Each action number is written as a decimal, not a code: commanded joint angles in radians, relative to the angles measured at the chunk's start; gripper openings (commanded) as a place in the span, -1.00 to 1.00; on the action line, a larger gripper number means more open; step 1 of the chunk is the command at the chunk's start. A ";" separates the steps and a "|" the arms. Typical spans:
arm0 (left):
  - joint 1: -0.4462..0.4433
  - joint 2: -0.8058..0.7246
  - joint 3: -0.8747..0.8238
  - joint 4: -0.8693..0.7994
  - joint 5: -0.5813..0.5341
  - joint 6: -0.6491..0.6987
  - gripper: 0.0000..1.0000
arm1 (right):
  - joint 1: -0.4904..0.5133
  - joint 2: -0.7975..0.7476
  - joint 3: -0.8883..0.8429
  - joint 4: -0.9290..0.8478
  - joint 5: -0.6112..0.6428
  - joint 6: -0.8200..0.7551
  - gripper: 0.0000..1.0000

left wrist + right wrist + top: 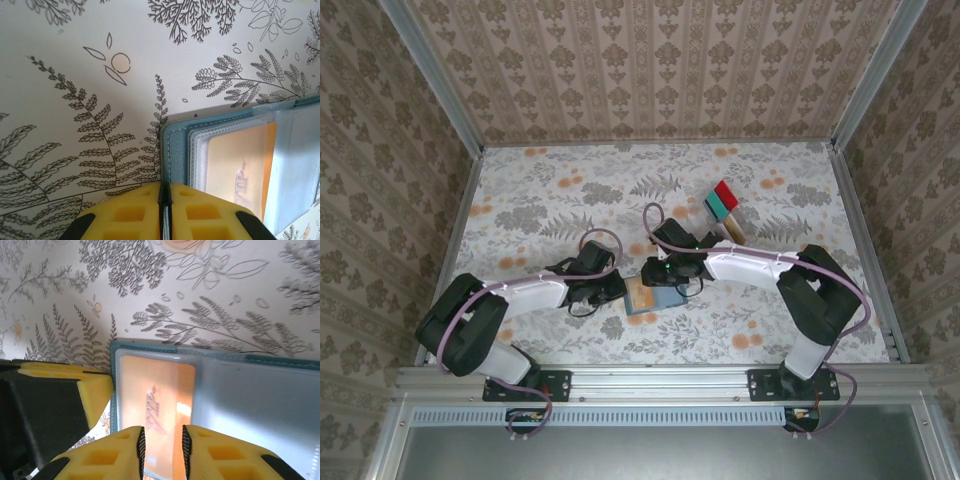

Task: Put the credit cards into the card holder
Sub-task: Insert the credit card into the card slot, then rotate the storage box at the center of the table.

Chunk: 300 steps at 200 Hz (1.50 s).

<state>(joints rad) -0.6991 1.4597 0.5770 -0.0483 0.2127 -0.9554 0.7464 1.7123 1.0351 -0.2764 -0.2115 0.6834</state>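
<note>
The card holder [658,298] lies open near the table's middle, a dark teal wallet with clear grey pockets [250,405]. A tan credit card [155,385] sits in its left pocket, with its edge showing in the left wrist view [235,170]. My left gripper [165,186] is shut on the wallet's teal cover edge [176,150]. My right gripper [162,432] hovers over the tan card, its jaws a little apart and nothing pinched between them. In the top view the left gripper [618,290] and right gripper [658,272] meet at the wallet.
A clear rack [728,222] stands at the back right with a red card [726,192] and a teal card [716,206] upright in it. Patterned walls close off the table on three sides. The left gripper's yellow finger [95,390] lies close beside the right gripper.
</note>
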 commanded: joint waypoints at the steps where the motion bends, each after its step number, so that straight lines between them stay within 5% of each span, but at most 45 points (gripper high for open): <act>1: -0.003 -0.013 0.018 -0.046 -0.004 0.026 -0.72 | -0.007 0.015 -0.030 -0.021 0.021 0.016 -0.42; 113: -0.008 -0.015 0.036 -0.078 -0.007 0.037 -0.71 | 0.028 0.120 0.013 0.047 -0.162 0.021 -0.59; 139: -0.008 -0.034 0.047 -0.130 -0.042 0.040 -0.66 | 0.019 0.049 0.022 -0.113 0.048 -0.011 -0.51; 171: -0.003 -0.088 0.067 -0.201 -0.094 0.054 -0.53 | -0.019 -0.046 0.017 -0.187 0.083 -0.048 -0.48; 191: 0.000 -0.127 0.104 -0.263 -0.131 0.068 -0.49 | -0.028 -0.145 0.014 -0.250 0.221 -0.036 -0.47; 209: 0.000 -0.161 0.132 -0.286 -0.154 0.079 -0.44 | -0.042 -0.280 0.002 -0.288 0.381 -0.063 -0.24; 232: 0.003 -0.177 0.162 -0.264 -0.163 0.075 -0.37 | -0.156 -0.386 0.003 -0.295 0.433 -0.140 -0.10; 268: 0.004 -0.130 0.257 -0.251 -0.131 0.102 -0.26 | -0.421 -0.334 0.098 -0.365 0.371 -0.210 0.12; 300: -0.015 -0.091 0.294 -0.235 -0.101 0.104 -0.23 | -0.644 -0.205 0.169 -0.327 0.083 -0.195 0.18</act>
<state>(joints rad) -0.6998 1.3457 0.8402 -0.2829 0.0853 -0.8791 0.2134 1.4208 1.1511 -0.5713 0.0761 0.5098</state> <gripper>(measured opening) 0.383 0.602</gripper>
